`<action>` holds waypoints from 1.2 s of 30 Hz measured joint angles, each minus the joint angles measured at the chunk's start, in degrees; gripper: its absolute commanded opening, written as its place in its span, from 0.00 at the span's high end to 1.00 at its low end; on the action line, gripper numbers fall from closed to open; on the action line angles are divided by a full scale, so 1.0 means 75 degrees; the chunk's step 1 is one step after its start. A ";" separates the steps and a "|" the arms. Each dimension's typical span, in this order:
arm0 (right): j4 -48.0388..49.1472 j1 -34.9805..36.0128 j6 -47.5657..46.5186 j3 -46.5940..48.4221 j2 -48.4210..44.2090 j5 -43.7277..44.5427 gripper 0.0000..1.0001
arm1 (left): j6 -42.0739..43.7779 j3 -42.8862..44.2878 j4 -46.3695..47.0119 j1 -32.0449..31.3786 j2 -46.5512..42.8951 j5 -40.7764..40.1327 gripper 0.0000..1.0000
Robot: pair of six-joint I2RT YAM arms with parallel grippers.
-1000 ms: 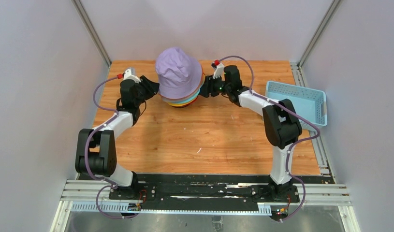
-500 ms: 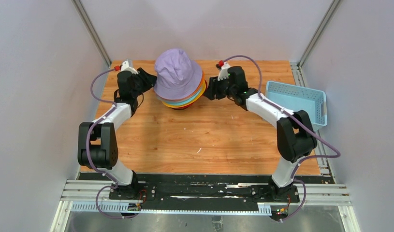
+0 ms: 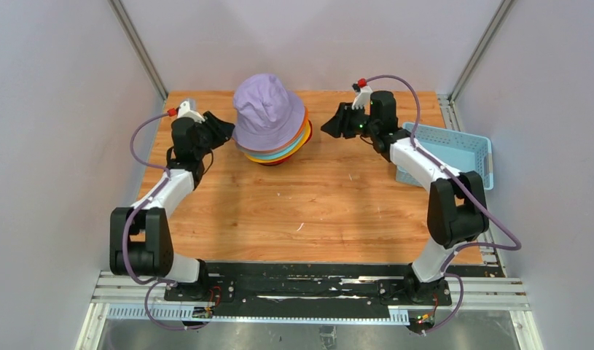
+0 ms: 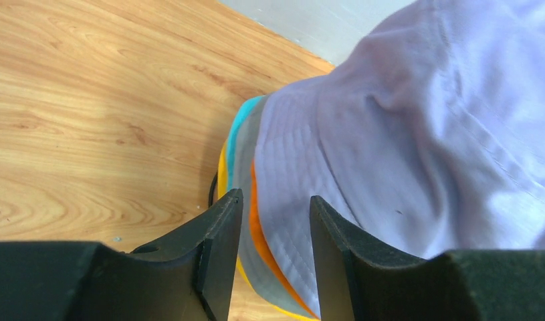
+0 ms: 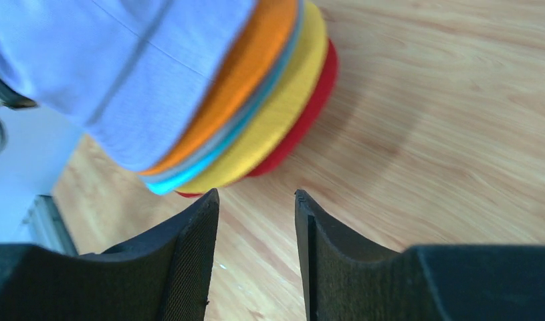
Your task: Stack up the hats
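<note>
Light blue plastic basket (image 3: pixel 461 153) lies behind the right gripper (image 3: pixel 330 125), close beside that arm, which covers a part of its inside. Both grippers are released. The left gripper (image 4: pixel 273 200) has its jaws half apart; the brims of the stack of hats (image 3: pixel 273 142) show in the gap just ahead of its tips, and I cannot tell if they touch. The right gripper's jaws stand apart over the wooden table (image 3: pixel 315 197), holding nothing, with the stack ahead and clear of them. Between the two grippers, the lavender hat (image 3: pixel 267 109) sits on top, over the orange brim (image 5: pixel 249 80), yellow brim (image 5: pixel 289 107) and red brim (image 5: pixel 316 100).
</note>
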 measured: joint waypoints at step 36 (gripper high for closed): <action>0.5400 -0.0134 0.5712 0.1926 0.3299 -0.2824 0.54 | 0.0012 -0.0653 -0.0017 -0.0565 -0.0918 -0.0192 0.54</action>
